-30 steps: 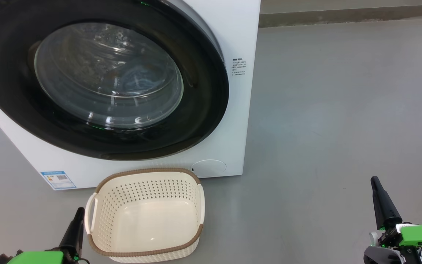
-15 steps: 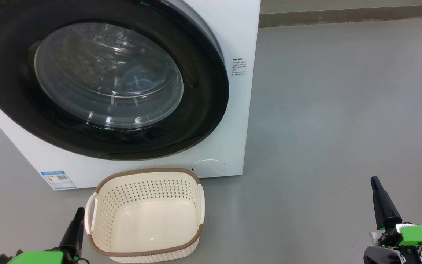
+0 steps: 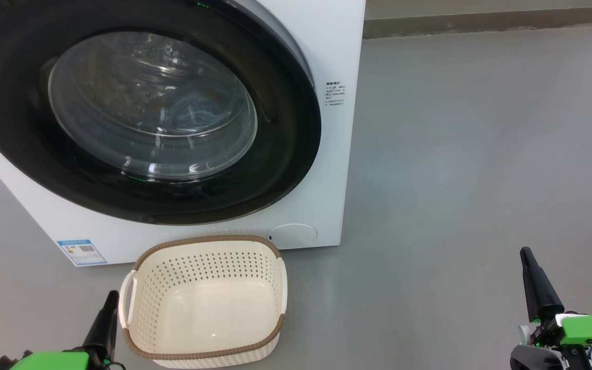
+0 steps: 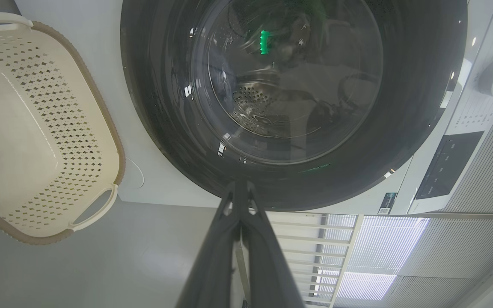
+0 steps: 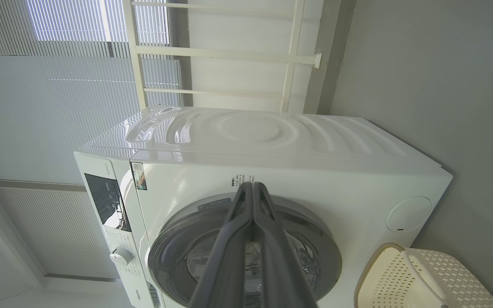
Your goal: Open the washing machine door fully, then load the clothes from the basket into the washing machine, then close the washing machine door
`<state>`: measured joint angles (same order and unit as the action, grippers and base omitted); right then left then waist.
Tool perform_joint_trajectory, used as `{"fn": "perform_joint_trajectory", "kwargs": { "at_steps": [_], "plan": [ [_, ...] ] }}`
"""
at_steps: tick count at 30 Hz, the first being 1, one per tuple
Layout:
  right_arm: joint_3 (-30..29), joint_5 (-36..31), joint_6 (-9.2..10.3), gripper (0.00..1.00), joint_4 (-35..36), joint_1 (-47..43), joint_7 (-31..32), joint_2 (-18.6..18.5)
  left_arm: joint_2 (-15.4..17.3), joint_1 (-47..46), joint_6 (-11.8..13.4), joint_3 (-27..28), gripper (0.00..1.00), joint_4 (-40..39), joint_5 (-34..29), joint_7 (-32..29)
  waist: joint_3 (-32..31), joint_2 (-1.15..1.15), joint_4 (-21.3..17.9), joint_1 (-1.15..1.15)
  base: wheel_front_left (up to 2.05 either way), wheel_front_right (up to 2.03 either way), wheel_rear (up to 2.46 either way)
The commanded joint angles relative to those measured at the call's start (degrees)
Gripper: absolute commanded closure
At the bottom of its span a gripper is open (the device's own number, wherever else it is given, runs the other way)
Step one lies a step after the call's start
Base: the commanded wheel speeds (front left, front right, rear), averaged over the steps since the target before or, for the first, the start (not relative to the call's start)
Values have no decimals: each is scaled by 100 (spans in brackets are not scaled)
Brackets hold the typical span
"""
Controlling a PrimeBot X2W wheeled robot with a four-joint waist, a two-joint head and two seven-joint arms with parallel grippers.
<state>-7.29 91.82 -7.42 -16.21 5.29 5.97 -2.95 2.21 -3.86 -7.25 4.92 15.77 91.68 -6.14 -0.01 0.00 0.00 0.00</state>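
Note:
The white washing machine (image 3: pixel 327 46) fills the upper left of the head view, its black-rimmed door (image 3: pixel 285 154) lying flat against the front. Through the glass I see light blue clothes (image 3: pixel 193 110) inside the drum. On the floor right in front stands the cream basket (image 3: pixel 206 303) with a brown rim, holding nothing. My left gripper (image 3: pixel 112 295) is shut, low beside the basket's left handle. My right gripper (image 3: pixel 526 253) is shut too, far right over bare floor. Both wrist views show the door (image 4: pixel 417 85) (image 5: pixel 315 231) flat against the machine, with each pair of fingers pressed together.
Grey floor (image 3: pixel 481 154) stretches to the right of the machine, up to a wall base (image 3: pixel 481 23) at the back. A blue label (image 3: pixel 81 252) and a round cover (image 3: pixel 293 234) sit low on the machine's front. A white rail (image 5: pixel 225 51) and blinds stand behind it.

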Motion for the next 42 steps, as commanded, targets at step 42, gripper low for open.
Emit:
{"fn": "perform_joint_trajectory", "kwargs": {
  "at_steps": [42],
  "plan": [
    [90, 46, -7, 100, 177, 140, 39, -10, 66, -275, 1, 171, 100, -164, 41, -41, 0, 0, 0, 0, 0, 0, 0]
  ]
}}
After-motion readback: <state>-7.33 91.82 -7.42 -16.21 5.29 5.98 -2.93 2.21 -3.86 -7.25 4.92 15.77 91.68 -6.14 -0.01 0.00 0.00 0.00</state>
